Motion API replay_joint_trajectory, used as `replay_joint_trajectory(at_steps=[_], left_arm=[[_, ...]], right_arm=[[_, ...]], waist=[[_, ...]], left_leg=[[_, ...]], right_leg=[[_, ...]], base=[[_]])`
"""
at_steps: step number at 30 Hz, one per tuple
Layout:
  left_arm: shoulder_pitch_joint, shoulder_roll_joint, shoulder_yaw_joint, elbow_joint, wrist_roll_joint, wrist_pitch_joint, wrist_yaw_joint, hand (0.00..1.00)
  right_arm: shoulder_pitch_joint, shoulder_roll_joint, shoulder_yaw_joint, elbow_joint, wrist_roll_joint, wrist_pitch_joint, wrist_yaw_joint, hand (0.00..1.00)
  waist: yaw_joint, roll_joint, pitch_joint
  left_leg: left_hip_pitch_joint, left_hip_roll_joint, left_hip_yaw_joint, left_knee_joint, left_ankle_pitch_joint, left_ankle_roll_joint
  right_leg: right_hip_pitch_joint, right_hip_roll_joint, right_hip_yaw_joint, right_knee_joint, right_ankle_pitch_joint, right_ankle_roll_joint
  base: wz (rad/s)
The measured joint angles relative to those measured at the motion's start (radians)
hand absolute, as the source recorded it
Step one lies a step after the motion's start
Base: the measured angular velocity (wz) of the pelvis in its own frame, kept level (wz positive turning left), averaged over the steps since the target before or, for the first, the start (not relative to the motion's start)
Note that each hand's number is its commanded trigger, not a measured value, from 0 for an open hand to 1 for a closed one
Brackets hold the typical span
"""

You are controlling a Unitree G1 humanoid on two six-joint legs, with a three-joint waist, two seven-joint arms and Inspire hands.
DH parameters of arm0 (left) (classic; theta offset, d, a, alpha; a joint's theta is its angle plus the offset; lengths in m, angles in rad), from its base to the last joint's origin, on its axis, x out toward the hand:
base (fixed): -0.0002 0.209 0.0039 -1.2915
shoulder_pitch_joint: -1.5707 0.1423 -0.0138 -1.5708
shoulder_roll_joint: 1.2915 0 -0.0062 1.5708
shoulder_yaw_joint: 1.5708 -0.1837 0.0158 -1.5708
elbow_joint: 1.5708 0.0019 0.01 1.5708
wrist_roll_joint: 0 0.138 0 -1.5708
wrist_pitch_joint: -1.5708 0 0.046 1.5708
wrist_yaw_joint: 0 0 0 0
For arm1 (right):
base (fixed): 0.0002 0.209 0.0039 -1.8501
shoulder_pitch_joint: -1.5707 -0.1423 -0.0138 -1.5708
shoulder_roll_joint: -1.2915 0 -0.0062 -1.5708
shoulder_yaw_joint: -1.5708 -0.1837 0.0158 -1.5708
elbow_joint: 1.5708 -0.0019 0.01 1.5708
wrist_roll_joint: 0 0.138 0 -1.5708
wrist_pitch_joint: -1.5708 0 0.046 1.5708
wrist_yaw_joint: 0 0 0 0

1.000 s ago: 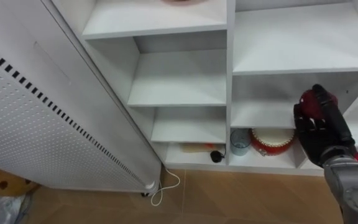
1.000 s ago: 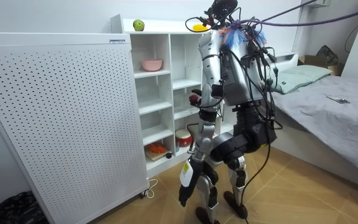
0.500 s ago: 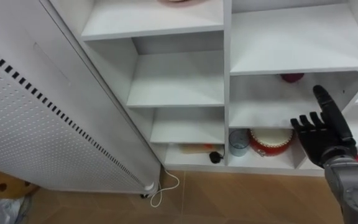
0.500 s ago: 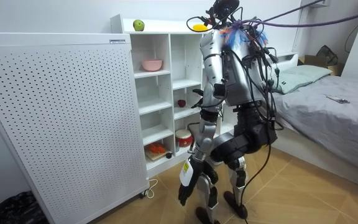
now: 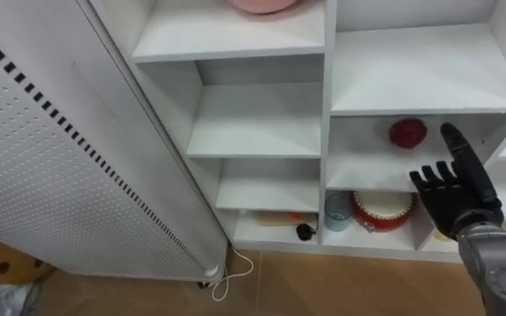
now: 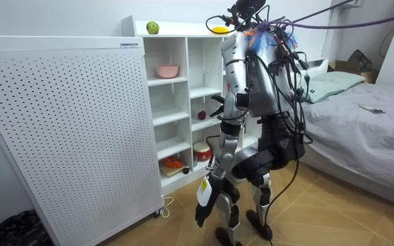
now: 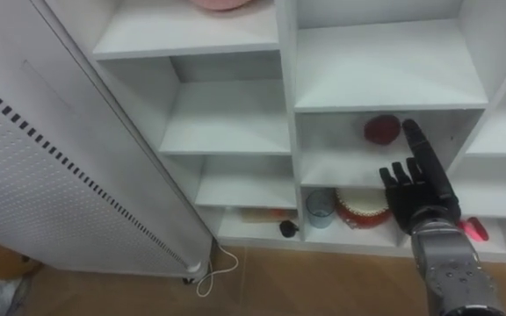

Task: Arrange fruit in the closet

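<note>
The red fruit now sits by itself on the middle shelf of the closet's second column from the left, toward the back of that compartment; a second ago we saw it wrapped in the right hand's fingers in front of the same opening, and half a second ago it was already on the board, so the release is done; we judge this piece placed, with whatever fruit remains yet to be fetched. The fruit looks nearly round, so we can name no long axis for it; we cannot tell which way its stem end faces. The right hand is just in front of the fruit and a little to its right, apart from it, fingers straight and spread and holding nothing, one finger reaching up toward the shelf edge. In the compartment below stand a red round tin and a blue cup beside it; a pink bowl rests on a higher shelf of the left column. In the room view the robot stands close before the closet, a white perforated panel on the room view's left and a bed on its right; the left hand hangs low beside the leg, and we cannot tell how its fingers are set.
</note>
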Motion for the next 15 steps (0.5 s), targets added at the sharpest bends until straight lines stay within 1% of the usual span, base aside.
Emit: replay_joint_trajectory(at_steps=[1,3,5,8,9,11,12,13,14,15], left_arm=[[0.004,0.001,0.001,-0.002,0.000,0.004,-0.002,0.00],[0.008,0.001,0.001,-0.005,0.001,0.011,-0.010,0.00],[0.010,0.001,0.002,-0.007,0.003,0.019,-0.019,0.00],[0.011,0.001,0.018,0.004,0.011,0.024,-0.033,0.00],[0.010,0.002,0.029,0.015,0.014,0.025,-0.044,0.00],[0.008,0.002,0.054,0.041,0.015,0.025,-0.061,0.00],[0.007,0.002,0.076,0.059,0.016,0.025,-0.065,0.00],[0.007,0.002,0.104,0.069,0.016,0.025,-0.068,0.00],[0.007,0.002,0.115,0.071,0.016,0.027,-0.068,0.00],[0.005,0.003,0.141,0.081,0.017,0.028,-0.069,0.00]], right_arm=[[0.007,-0.002,0.000,0.009,0.001,0.008,0.008,0.00],[0.026,-0.002,0.003,0.011,-0.005,0.013,0.026,0.00],[0.045,-0.003,0.003,0.031,-0.022,0.029,0.061,0.00],[0.097,-0.004,0.002,0.125,-0.031,0.058,0.120,0.00],[0.120,-0.005,0.002,0.161,-0.035,0.072,0.133,0.00],[0.164,-0.006,0.001,0.211,-0.056,0.086,0.160,0.00],[0.200,-0.009,0.001,0.244,-0.079,0.095,0.176,0.00],[0.238,-0.009,0.001,0.272,-0.097,0.096,0.188,0.00],[0.254,-0.008,0.001,0.286,-0.111,0.096,0.192,0.00],[0.288,-0.008,0.002,0.311,-0.147,0.097,0.195,0.00]], waist=[[0.001,0.000,0.0000],[0.006,0.000,-0.0001],[0.004,0.000,0.0003],[0.003,0.000,0.0003],[0.003,0.000,0.0005],[0.000,0.000,0.0008],[-0.002,0.000,0.0001],[-0.008,0.001,0.0003],[-0.011,0.001,0.0001],[-0.022,0.000,0.0004]], left_leg=[[0.017,0.000,-0.003,-0.007,0.000,0.000],[0.043,-0.001,-0.008,-0.018,0.000,0.000],[0.072,0.000,-0.011,-0.030,0.000,0.000],[0.136,-0.002,-0.024,-0.065,0.001,-0.003],[0.162,-0.003,-0.025,-0.085,0.002,-0.005],[0.200,-0.004,-0.026,-0.110,0.003,-0.005],[0.223,-0.004,-0.031,-0.126,0.003,-0.005],[0.247,-0.004,-0.035,-0.143,0.003,-0.006],[0.257,-0.003,-0.037,-0.151,0.003,-0.007],[0.280,-0.005,-0.045,-0.172,0.004,-0.008]], right_leg=[[0.019,0.001,-0.003,-0.007,-0.001,0.001],[0.046,0.004,-0.001,-0.019,-0.001,0.002],[0.077,0.008,-0.001,-0.035,0.000,0.005],[0.149,0.014,-0.010,-0.077,0.000,0.013],[0.175,0.015,-0.014,-0.097,0.003,0.013],[0.215,0.017,-0.019,-0.123,0.005,0.016],[0.242,0.019,-0.026,-0.145,0.006,0.017],[0.271,0.023,-0.033,-0.169,0.010,0.020],[0.285,0.024,-0.040,-0.182,0.012,0.020],[0.316,0.024,-0.053,-0.206,0.013,0.020]], base=[[0.00],[0.00],[0.00],[0.07],[-0.03],[-0.02],[0.05],[0.07],[0.14],[0.15]])
